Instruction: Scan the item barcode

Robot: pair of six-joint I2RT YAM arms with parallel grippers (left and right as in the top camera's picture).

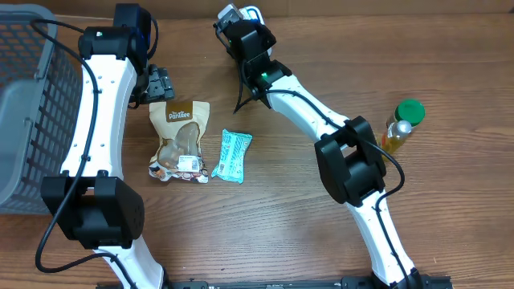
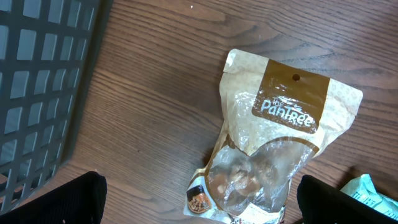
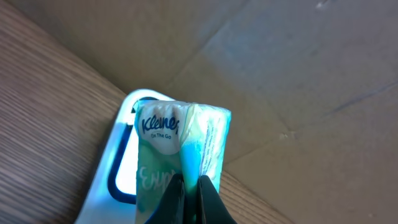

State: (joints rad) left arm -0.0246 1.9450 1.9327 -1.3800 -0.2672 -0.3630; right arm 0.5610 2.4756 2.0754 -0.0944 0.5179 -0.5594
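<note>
My right gripper [image 3: 191, 200] is shut on a green and white Kleenex tissue pack [image 3: 180, 140], pinching its lower edge. The pack stands upright in front of a white scanner [image 3: 115, 168] with a blue-rimmed window, which it partly hides. From overhead this gripper [image 1: 233, 22] is at the table's far edge, beside the scanner [image 1: 254, 12]. My left gripper [image 2: 202, 208] hangs open above a brown Pantree snack bag [image 2: 273, 137], with one finger on either side of the bag's lower end. No barcode shows on the pack's visible face.
A grey basket [image 1: 28, 96] stands at the left edge, next to the left arm. A teal packet [image 1: 232, 155] lies right of the snack bag [image 1: 180, 140]. A bottle with a green cap [image 1: 403, 122] stands at the right. Cardboard lies behind the scanner.
</note>
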